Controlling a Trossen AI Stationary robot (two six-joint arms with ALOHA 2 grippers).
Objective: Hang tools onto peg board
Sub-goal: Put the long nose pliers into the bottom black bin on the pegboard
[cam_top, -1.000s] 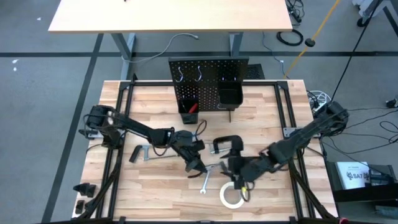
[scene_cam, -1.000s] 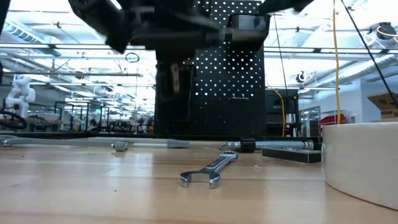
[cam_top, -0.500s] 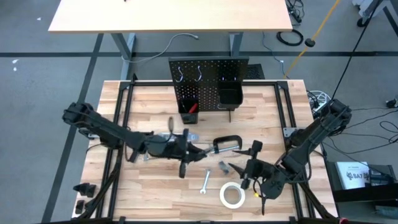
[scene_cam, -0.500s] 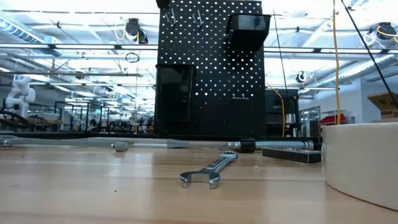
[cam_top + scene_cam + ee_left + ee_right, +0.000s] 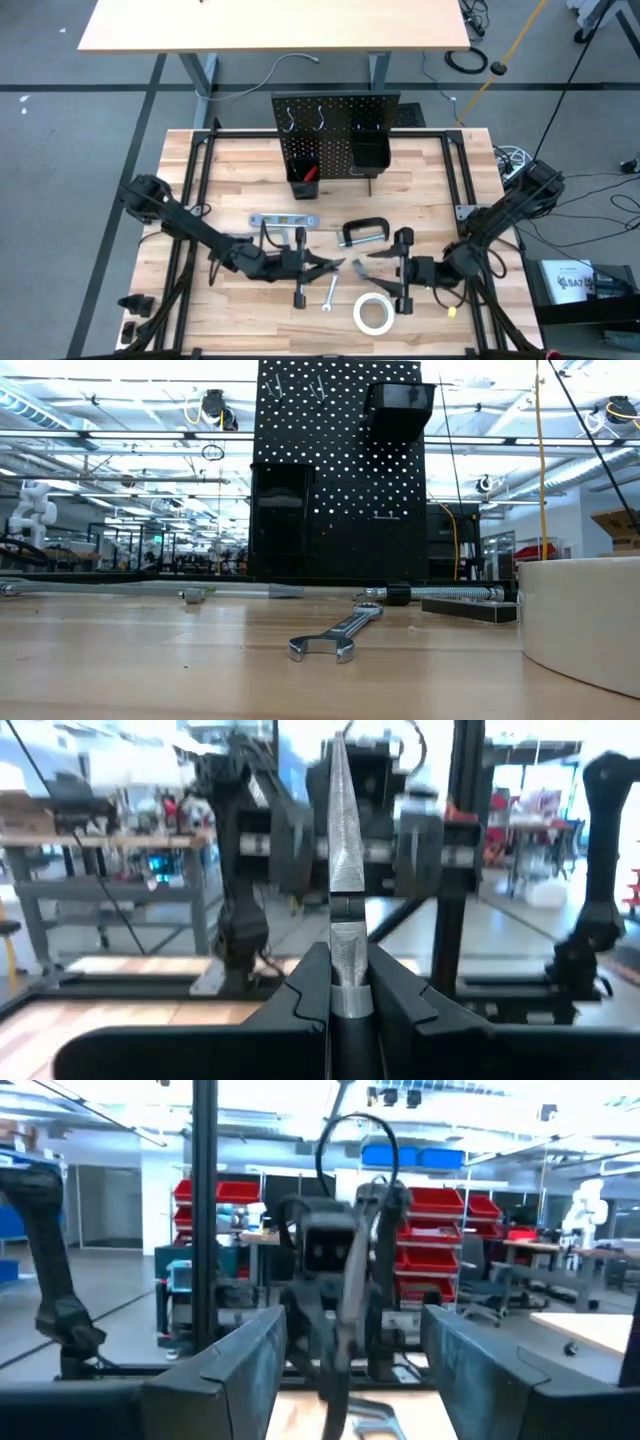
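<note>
The left tool (image 5: 325,263) pinches the pliers (image 5: 345,900), raised above the desk (image 5: 240,170). The right tool (image 5: 385,268) stands wide, facing it. Judged a handover: close squarely before releasing. The peg board (image 5: 335,130) stands behind.

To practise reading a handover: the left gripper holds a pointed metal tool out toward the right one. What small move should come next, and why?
Probably ease the right gripper forward until its open fingers straddle the tip of the pliers, then close. The left gripper is shut on the pliers and points them at the right gripper, which faces them across a gap.
</note>
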